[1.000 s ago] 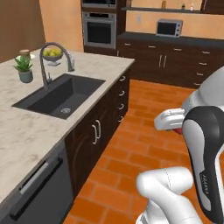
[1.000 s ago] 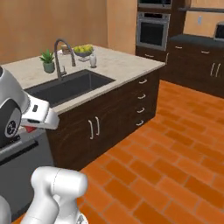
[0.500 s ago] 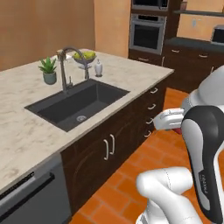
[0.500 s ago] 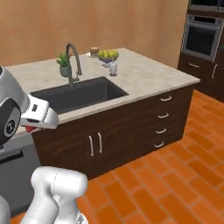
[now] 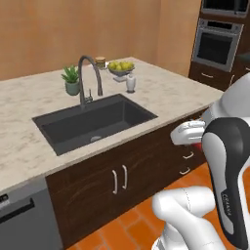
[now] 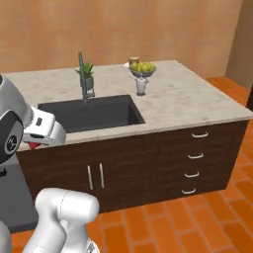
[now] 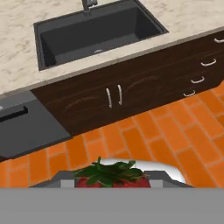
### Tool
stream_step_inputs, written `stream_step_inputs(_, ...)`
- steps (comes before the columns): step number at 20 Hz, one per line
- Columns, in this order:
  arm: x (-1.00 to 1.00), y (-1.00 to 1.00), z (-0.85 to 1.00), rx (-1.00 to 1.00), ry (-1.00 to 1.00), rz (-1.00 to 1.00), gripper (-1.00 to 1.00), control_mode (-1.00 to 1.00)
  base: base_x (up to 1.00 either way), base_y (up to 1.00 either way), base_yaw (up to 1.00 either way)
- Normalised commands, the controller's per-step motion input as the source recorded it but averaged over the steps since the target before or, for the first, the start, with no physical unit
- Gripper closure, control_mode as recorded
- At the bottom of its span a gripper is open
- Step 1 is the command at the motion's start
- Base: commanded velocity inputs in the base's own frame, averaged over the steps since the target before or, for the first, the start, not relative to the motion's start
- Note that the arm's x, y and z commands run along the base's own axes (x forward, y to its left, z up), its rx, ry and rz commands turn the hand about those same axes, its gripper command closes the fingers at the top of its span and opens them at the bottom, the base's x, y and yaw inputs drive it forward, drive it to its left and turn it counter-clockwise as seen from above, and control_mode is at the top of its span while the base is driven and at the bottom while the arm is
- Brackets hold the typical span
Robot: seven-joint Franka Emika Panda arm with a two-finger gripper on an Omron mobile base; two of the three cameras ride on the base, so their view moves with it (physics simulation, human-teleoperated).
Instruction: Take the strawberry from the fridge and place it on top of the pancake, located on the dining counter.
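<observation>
Strawberry [image 7: 112, 176] is out of the fridge, pinched in the half-open gripper [image 7: 112, 181]. What's left: reaching the pancake [image 5: 100, 62] behind the fruit bowl and dropping it on.

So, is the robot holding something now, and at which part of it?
Yes, the gripper holds the strawberry. The fingers press its red body on two sides, just below the green leafy top, which faces the camera.

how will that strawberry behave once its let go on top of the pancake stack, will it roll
Probably yes. The strawberry looks rounded, with a leafy green cap, so it may roll or tip off a flat top. It appears small and likely light, so a gentle low release should help. It is likely soft, so a hard squeeze could bruise it.
</observation>
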Motion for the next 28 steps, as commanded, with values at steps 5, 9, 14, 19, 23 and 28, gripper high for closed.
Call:
stream_step_inputs(5, 0.0, 0.0, 0.0, 0.0, 0.0, 0.0, 1.0, 1.0, 0.0, -1.0, 0.43)
stream_step_inputs(9, 0.0, 0.0, 0.0, 0.0, 0.0, 0.0, 1.0, 1.0, 0.19, -1.0, 0.47)
stream_step_inputs(14, 0.0, 0.0, 0.0, 0.0, 0.0, 0.0, 1.0, 1.0, 0.36, -1.0, 0.5)
stream_step_inputs(19, 0.0, 0.0, 0.0, 0.0, 0.0, 0.0, 1.0, 1.0, 0.17, -1.0, 0.45)
stream_step_inputs(23, 0.0, 0.0, 0.0, 0.0, 0.0, 0.0, 1.0, 1.0, 0.1, -1.0, 0.46)
stream_step_inputs(28, 0.0, 0.0, 0.0, 0.0, 0.0, 0.0, 1.0, 1.0, 0.04, -1.0, 0.48)
